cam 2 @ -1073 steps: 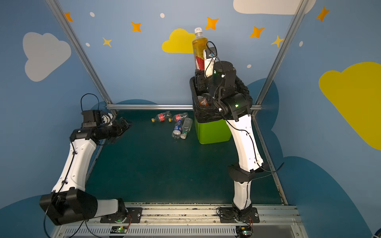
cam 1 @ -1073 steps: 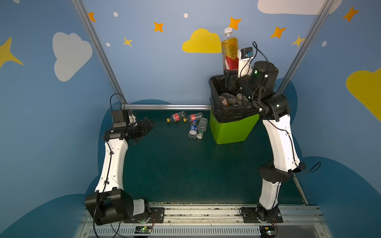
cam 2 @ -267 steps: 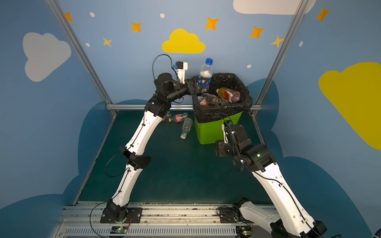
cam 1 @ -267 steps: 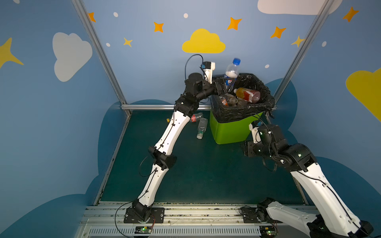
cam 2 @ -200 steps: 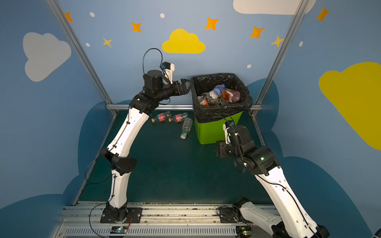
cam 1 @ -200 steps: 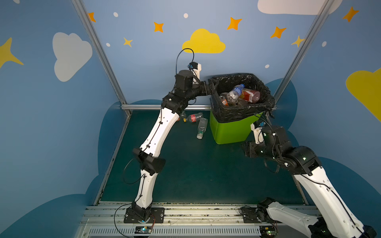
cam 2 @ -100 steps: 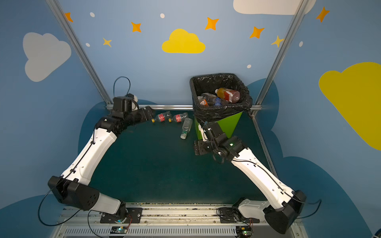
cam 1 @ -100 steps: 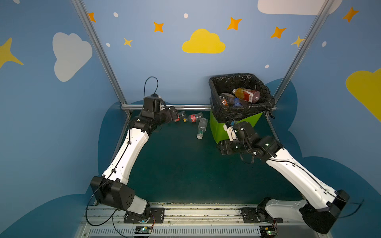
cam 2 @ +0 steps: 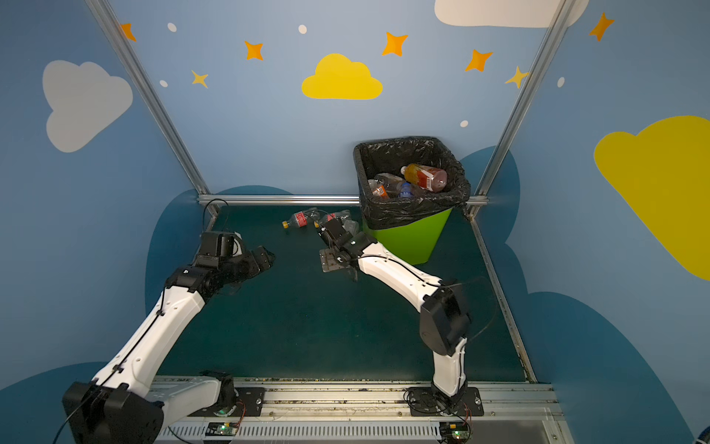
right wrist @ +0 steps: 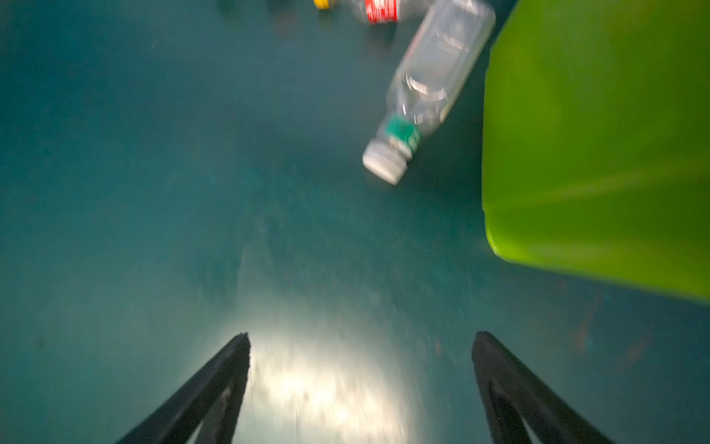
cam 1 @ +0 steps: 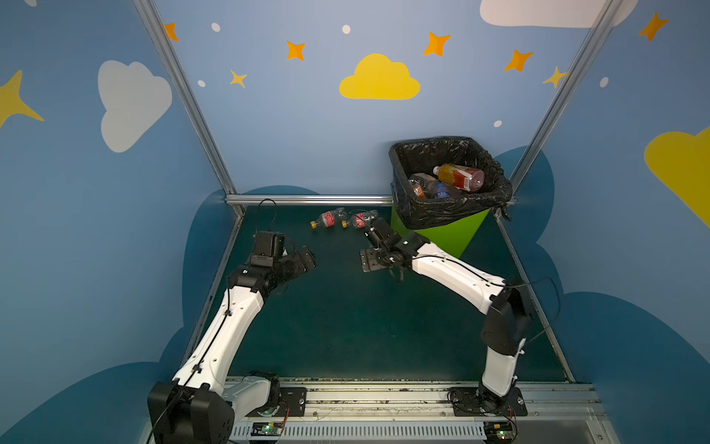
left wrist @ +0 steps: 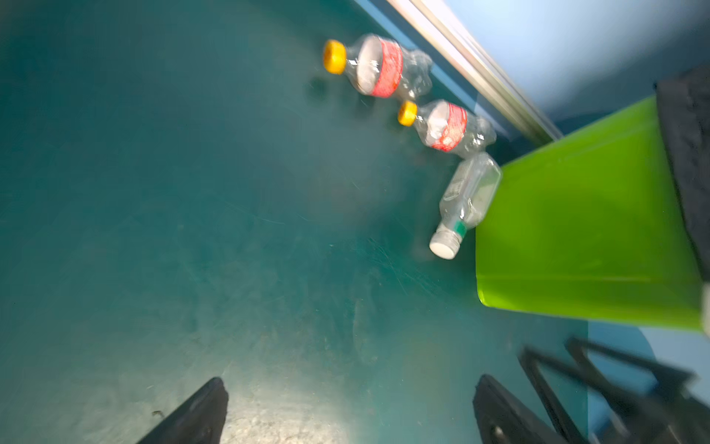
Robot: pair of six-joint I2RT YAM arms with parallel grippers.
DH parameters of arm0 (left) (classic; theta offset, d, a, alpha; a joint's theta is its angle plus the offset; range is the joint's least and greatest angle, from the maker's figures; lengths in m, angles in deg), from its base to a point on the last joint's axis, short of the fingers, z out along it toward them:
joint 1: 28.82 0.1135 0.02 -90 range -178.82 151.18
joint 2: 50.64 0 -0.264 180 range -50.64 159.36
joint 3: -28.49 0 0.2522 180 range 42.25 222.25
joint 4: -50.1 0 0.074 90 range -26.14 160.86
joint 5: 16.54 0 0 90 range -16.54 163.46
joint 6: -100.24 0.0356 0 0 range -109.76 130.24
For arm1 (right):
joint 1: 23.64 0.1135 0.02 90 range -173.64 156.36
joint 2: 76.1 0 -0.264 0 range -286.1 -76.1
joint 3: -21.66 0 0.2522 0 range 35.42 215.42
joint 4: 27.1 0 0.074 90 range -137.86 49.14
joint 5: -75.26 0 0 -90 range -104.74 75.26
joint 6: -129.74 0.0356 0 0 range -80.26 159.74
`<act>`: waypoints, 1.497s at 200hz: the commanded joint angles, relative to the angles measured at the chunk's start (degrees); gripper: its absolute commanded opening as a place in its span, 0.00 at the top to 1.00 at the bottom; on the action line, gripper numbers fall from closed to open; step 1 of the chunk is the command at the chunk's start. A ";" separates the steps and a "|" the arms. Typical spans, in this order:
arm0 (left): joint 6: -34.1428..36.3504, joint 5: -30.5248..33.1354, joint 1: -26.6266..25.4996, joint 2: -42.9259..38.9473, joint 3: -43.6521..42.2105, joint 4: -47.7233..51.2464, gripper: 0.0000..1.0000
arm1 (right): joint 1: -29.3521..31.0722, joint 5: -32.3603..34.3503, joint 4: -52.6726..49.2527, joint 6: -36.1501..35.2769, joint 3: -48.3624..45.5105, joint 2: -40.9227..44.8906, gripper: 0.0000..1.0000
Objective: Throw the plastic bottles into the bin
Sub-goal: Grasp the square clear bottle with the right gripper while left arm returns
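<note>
Nearest you, the left gripper [cam 1: 301, 261] hangs over the bare dark-teal tabletop [cam 1: 345, 326], its jaws spread wide with nothing between them. A little farther in, the right gripper [right wrist: 361, 384] is moving well above the tabletop, jaws likewise apart and empty. It points toward the clear plastic bottle with a white cap and green neck band [right wrist: 430, 88]. That bottle lies on its side just beside the wall of the tall lime-green plastic bin [cam 1: 449, 234]; whether it touches the wall, you cannot tell from here.

That closeness is your main hazard. There looks to be little room for a jaw on the bin side, so it may strike or shove the bin. A light, smooth bottle may also skid or squirt free as you close.

Beyond, by the metal back rail [cam 1: 307, 200], lie a clear red-labelled bottle with a yellow cap [left wrist: 380, 65] and a second red-labelled bottle [left wrist: 445, 125]. Both arms face this cluster and could clash.

Farthest, the bin's black bag [cam 1: 434, 209] holds bottles piled near the rim, with an orange-filled bottle [cam 1: 459, 177] on top. Another drop could bounce out.
</note>
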 commanded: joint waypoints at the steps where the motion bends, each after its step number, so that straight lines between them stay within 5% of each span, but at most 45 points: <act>1: 0.90 -1.09 2.78 -1.90 -0.31 1.12 0.00 | -1.33 4.78 -5.32 -0.69 10.67 -7.50 0.08; 51: 3.63 -8.31 9.18 -2.31 -0.14 3.05 0.00 | -4.31 9.59 -12.87 1.16 30.81 -22.89 0.07; 154: 5.56 -13.32 13.78 2.75 3.29 3.02 0.00 | -10.67 -3.78 -8.55 5.87 38.24 -31.71 0.07; 299: 4.01 -12.80 16.68 3.05 3.33 2.01 0.00 | -13.36 -3.74 -5.07 6.51 49.58 -43.51 0.18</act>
